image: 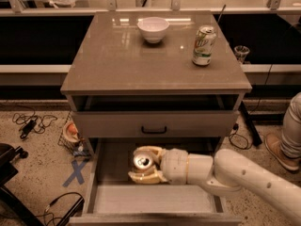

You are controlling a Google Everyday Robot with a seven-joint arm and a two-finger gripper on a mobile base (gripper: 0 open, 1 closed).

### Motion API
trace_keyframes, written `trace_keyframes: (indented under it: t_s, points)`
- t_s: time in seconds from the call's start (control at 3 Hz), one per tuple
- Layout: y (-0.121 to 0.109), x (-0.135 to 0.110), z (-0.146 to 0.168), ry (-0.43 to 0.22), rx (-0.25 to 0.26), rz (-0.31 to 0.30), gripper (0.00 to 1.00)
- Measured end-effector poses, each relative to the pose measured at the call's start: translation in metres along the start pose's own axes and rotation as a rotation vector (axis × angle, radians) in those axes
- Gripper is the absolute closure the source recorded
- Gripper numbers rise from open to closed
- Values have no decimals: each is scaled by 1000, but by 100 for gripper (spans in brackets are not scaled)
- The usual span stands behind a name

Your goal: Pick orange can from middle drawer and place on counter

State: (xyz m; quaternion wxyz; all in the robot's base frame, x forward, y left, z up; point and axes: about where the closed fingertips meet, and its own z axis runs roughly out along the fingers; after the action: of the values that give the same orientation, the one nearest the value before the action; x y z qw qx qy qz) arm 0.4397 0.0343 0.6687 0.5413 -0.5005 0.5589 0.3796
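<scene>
Gripper (137, 164) is above the middle drawer (141, 199), fingers (149, 150) clamped either side of the orange can (142, 161), its silver top showing between them. Probably light, thin-walled and slick, so hold mid-body and squeeze gently. Nothing else lies in the drawer below the fingers. Well above them, the counter (117, 62) carries a white bowl (153, 28) and a green-and-white can (204, 45).

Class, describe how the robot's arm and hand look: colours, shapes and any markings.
The arm is smooth, white and tubular, with rounded joints, a row of small dark dots along its shell and no loose cables showing. The hand, above the middle drawer, has pale cream-yellow, curved fingers.
</scene>
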Motion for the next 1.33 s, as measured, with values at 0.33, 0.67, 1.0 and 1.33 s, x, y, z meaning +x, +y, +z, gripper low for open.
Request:
trace_keyframes:
  t_s: [0.33, 0.67, 1.0, 1.33]
  points:
    - [-43, -130, -21, 1, 114, 13, 100]
    - [-92, -204, -21, 39, 186, 18, 100]
    - [-141, -269, 6, 28, 184, 46, 100]
    - [-140, -268, 5, 30, 184, 44, 100]
